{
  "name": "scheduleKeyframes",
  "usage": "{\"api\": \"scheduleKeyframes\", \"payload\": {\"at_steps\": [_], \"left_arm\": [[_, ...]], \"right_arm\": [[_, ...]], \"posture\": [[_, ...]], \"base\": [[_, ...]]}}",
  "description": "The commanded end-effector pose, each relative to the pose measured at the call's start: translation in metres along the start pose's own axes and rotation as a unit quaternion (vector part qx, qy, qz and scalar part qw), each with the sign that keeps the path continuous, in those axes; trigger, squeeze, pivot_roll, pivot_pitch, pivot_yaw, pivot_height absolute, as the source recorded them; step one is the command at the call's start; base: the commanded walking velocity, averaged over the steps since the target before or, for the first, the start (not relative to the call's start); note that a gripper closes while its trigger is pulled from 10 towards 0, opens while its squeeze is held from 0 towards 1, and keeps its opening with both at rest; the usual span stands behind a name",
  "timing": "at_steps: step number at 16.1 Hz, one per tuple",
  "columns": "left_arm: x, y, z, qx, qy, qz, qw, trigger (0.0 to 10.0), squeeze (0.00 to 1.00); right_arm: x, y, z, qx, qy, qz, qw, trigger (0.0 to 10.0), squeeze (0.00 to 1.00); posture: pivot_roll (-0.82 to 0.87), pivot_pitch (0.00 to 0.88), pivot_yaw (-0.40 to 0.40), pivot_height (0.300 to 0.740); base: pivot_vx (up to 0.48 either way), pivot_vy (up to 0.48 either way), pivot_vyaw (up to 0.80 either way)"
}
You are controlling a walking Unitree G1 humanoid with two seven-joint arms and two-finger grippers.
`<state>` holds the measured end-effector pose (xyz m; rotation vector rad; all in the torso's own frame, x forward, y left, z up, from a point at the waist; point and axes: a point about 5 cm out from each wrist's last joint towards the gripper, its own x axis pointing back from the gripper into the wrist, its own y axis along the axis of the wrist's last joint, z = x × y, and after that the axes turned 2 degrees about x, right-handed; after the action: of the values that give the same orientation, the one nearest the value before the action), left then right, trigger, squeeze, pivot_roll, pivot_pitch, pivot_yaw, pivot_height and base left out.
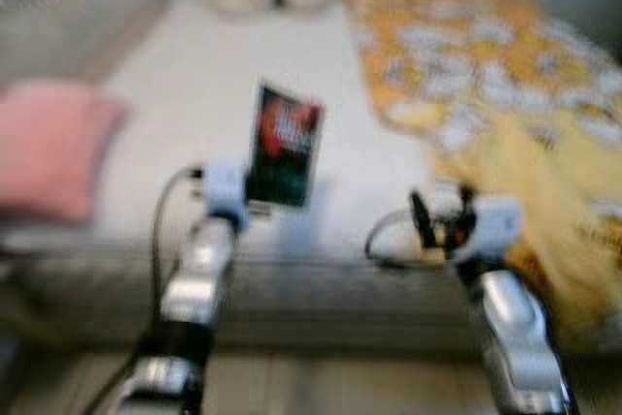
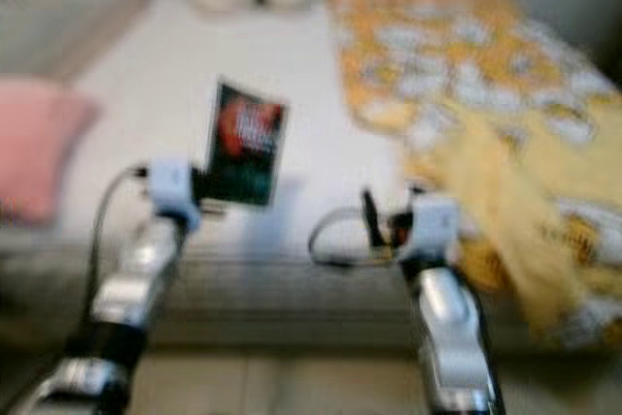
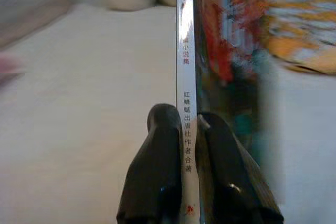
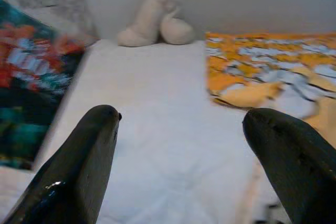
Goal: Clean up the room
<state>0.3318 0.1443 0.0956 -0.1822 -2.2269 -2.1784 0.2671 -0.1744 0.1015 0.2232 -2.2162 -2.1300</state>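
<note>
A thin book (image 1: 285, 146) with a dark red and green cover is held upright above the near edge of the white bed (image 1: 233, 75). My left gripper (image 3: 190, 129) is shut on its white spine (image 3: 185, 51). My right gripper (image 1: 442, 213) is raised over the bed's front edge, to the right of the book, and its fingers (image 4: 89, 156) stand wide apart with nothing between them. The book's cover (image 4: 31, 82) also appears in the right wrist view. The head views are blurred.
A pink pillow (image 1: 49, 148) lies at the bed's left. An orange and yellow patterned quilt (image 1: 496, 75) covers the right side and hangs over the front edge. A cream plush toy (image 4: 155, 19) sits at the far end against the wall.
</note>
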Motion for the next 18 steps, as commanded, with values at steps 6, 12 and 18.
{"api": "scheduleKeyframes", "payload": {"at_steps": [6, 12, 18], "left_arm": [[-0.005, 0.008, -0.003, 0.001, -0.027, -0.02, 0.999, 10.0, 0.0], [-0.005, 0.004, 0.004, 0.023, 0.002, -0.011, 1.0, 10.0, 0.0], [-0.005, 0.002, 0.001, 0.028, -0.001, -0.01, 1.0, 10.0, 0.0]], "right_arm": [[0.007, -0.004, -0.005, 0.0, -0.024, 0.009, 1.0, 10.0, 0.0], [0.01, -0.005, -0.001, -0.001, -0.011, 0.01, 1.0, 10.0, 0.0], [0.01, -0.007, -0.004, -0.008, -0.021, 0.013, 1.0, 10.0, 0.0]], "posture": [[-0.13, 0.0, 0.064, 0.74], [-0.13, 0.0, 0.061, 0.74], [-0.13, 0.0, 0.059, 0.74]], "base": [[0.444, 0.0, 0.0], [0.474, 0.0, 0.0], [0.449, 0.0, 0.3]]}}
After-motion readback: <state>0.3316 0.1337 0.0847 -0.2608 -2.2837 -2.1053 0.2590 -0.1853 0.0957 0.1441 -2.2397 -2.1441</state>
